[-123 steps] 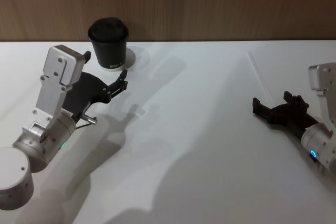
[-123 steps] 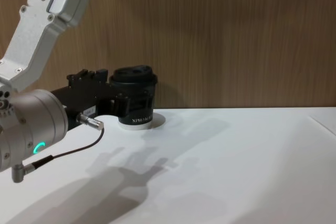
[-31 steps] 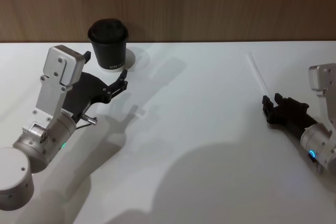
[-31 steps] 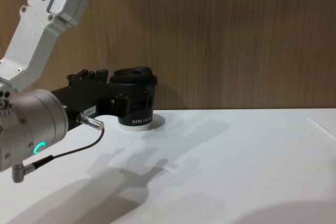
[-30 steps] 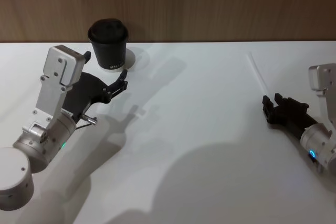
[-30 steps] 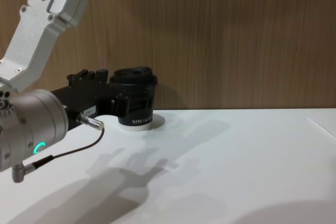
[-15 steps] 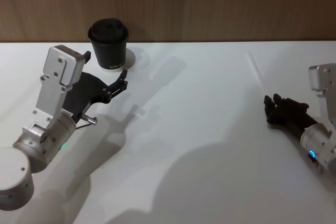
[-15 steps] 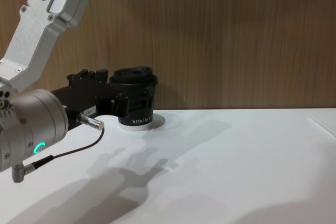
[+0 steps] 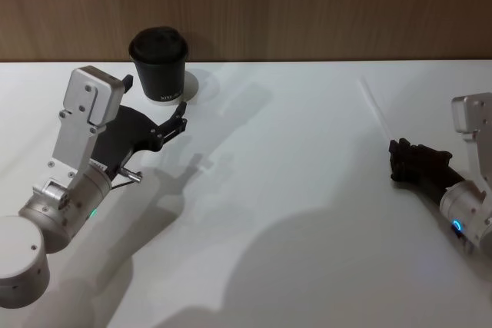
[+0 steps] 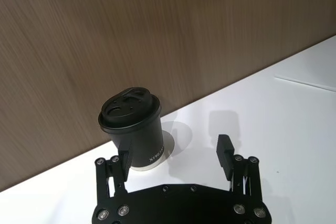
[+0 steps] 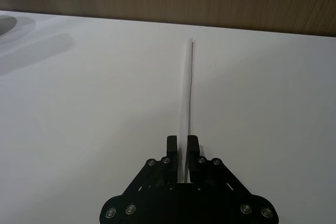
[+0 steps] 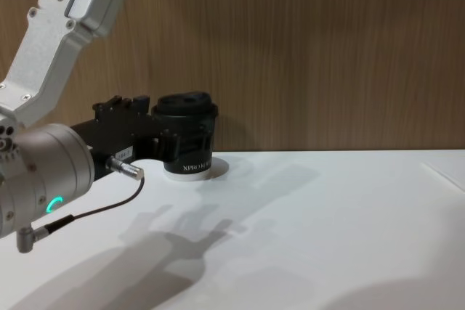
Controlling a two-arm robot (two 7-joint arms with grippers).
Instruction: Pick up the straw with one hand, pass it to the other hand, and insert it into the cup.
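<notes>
Small white lettering [image 12: 190,168] low on the cup [image 12: 185,132] begins "XPR"; the remaining letters are too small to read.

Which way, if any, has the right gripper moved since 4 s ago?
None. Head view: the right gripper has stayed in about the same place, only shutting on the straw.

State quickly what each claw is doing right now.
Left claw: open, holding nothing.
Right claw: shut on the straw.
</notes>
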